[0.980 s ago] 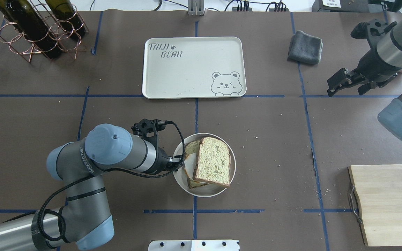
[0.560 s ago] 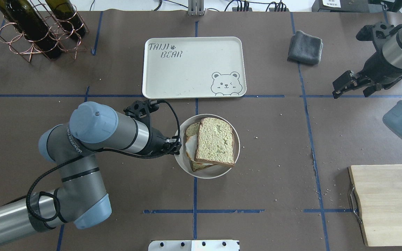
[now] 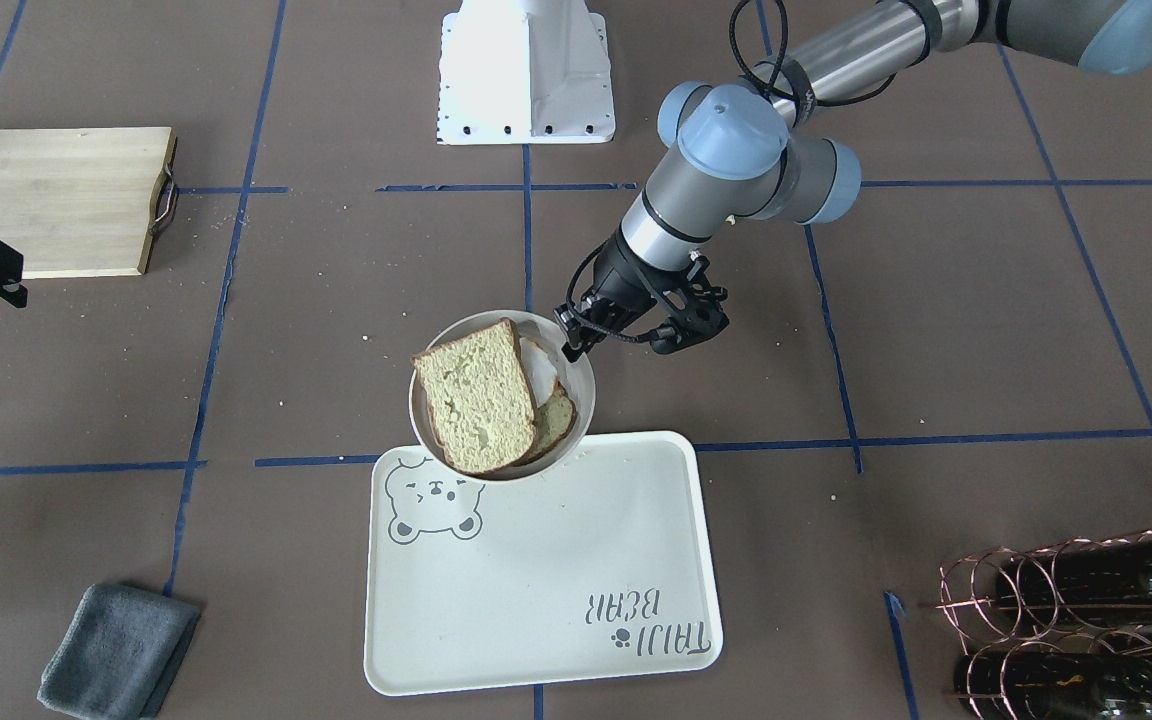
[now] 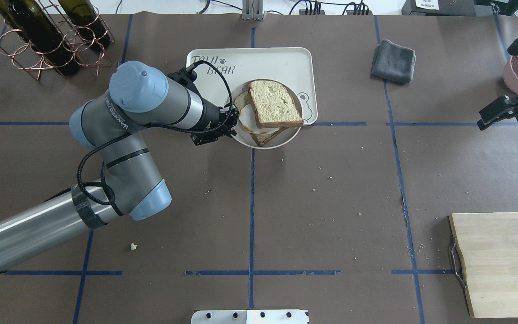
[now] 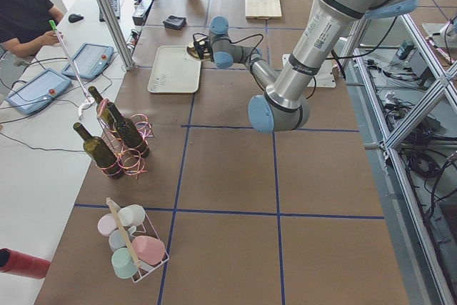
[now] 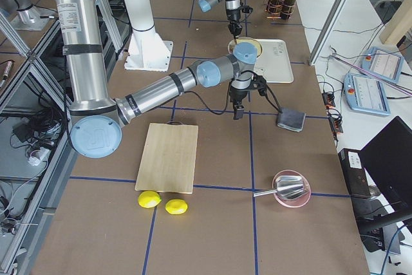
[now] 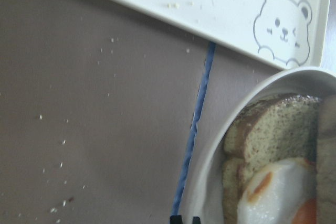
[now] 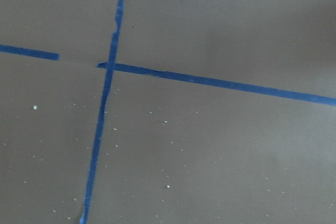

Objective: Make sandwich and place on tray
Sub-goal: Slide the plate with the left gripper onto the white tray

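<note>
Judged mid-transfer, left gripper (image 4: 232, 129) clamped on plate (image 4: 268, 145) rim, sandwich (image 4: 274, 104) aboard, overlapping tray (image 4: 259, 63) near edge, right gripper (image 4: 495, 118) moving and wide; next calls for going further in, then lowering level.

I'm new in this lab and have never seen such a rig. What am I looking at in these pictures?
Two robot arms work at a brown table. Four pictures come from fixed cameras: one above, one across the table and one at each end. The other two come from cameras on the wrists. The left arm's fingers pinch the rim of a plate carrying the sandwich, held partly over the tray. The right arm's fingers are open and empty, off to the side. Also on the table are a grey cloth, a cutting board and bottles in a wire rack.
</note>
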